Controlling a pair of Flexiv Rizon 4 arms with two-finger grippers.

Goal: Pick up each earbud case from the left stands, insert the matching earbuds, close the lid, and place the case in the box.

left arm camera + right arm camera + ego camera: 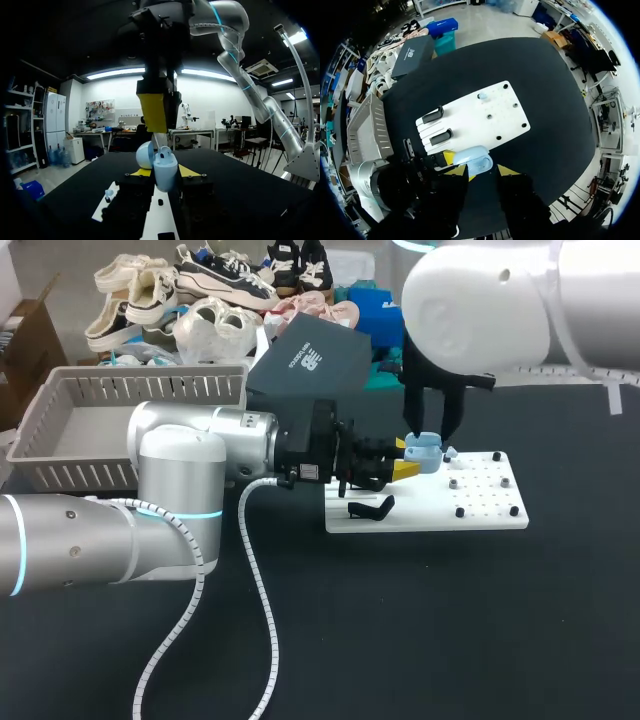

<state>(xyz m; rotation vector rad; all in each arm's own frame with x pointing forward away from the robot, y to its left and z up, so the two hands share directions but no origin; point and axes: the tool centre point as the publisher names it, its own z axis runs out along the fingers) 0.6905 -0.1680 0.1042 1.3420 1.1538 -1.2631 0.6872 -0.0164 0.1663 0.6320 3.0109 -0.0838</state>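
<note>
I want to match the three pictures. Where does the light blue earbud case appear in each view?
Head view: the earbud case is in the middle, at the far edge of the white board.
Left wrist view: held in the left gripper, lid open, above the board.
Right wrist view: just ahead of the right gripper, at the board's edge.
Shared landmark: the white board.
</note>
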